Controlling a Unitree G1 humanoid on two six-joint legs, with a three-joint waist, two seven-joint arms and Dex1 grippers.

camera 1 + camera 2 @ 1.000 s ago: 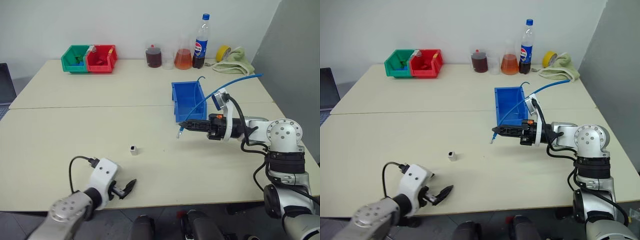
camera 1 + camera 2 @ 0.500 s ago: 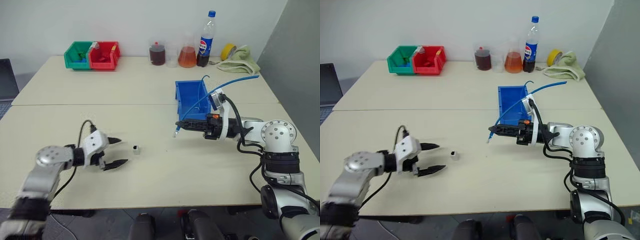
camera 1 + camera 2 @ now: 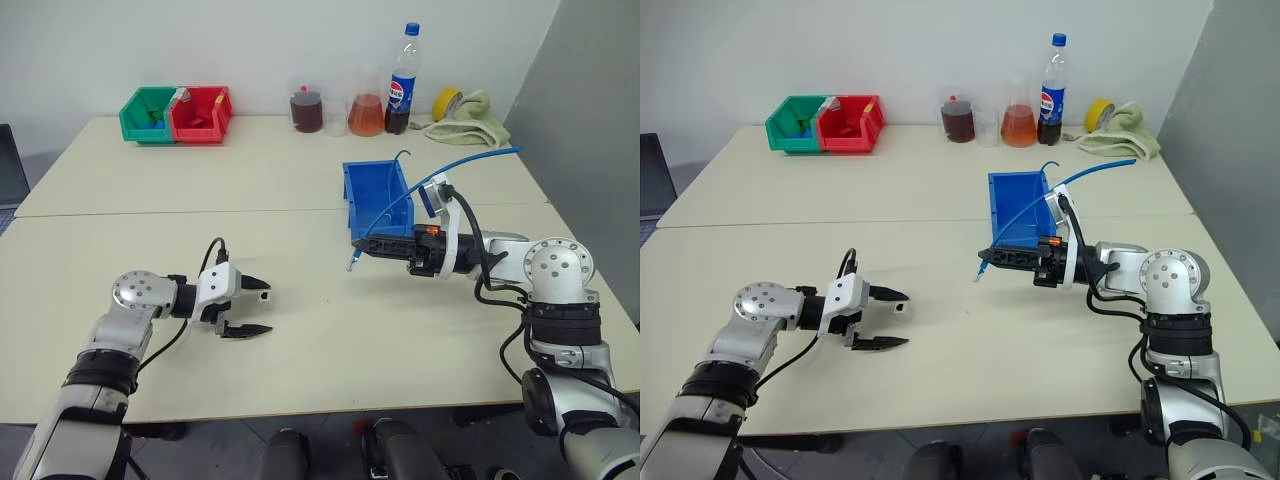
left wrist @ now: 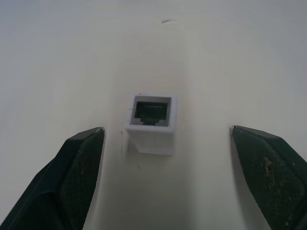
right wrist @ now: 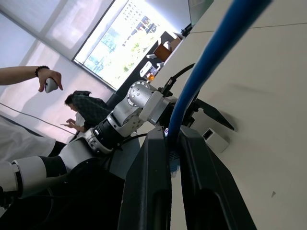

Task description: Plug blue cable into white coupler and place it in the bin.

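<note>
The white coupler (image 4: 151, 124) is seen on the worktop (image 3: 300, 340), between the spread fingers of the left claw (image 3: 257, 311), untouched. The blue cable (image 3: 440, 175) is clamped near its plug by the right claw (image 3: 366, 247), held beside the blue bin (image 3: 375, 199).

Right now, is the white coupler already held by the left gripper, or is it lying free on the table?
Free. The white coupler lies on the table between the open left gripper fingers, touching neither.

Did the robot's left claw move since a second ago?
Yes. The left gripper went forward over the table from its near edge, up to the white coupler, which now sits between its open fingers.
</note>
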